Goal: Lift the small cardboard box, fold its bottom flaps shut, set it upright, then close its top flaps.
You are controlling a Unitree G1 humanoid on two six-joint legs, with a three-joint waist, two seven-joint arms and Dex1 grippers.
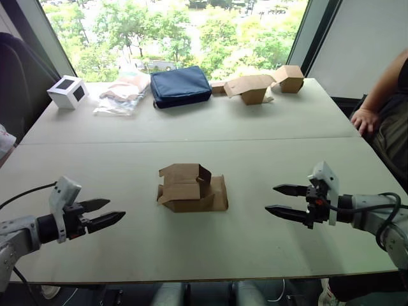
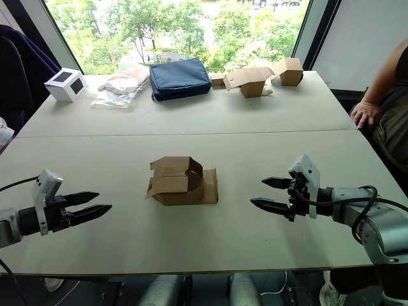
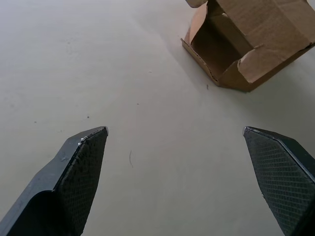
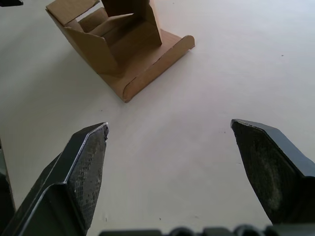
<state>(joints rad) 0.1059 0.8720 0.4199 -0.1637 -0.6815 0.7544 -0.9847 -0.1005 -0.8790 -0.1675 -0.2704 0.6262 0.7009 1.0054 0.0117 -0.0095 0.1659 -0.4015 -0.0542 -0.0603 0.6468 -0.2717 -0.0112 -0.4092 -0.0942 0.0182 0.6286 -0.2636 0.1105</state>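
Note:
The small cardboard box (image 1: 190, 188) lies on its side in the middle of the table, plain brown, with loose flaps (image 1: 219, 193) splayed flat on the tabletop toward the right. Its open end (image 3: 221, 49) faces my left gripper. My left gripper (image 1: 107, 213) hovers open to the box's left, a short way off. On the other side, my right gripper (image 1: 278, 199) is open too, pointing at the box with a clear gap between. In the right wrist view the box (image 4: 115, 42) sits ahead of the fingers, its flaps hanging open.
Along the far edge sit a white cube (image 1: 67, 91), plastic bags (image 1: 121, 94), a navy pouch (image 1: 180, 85) and other brown cartons (image 1: 255, 87). A person's hand (image 1: 364, 120) rests at the right table edge. A seam crosses the table (image 1: 191, 139).

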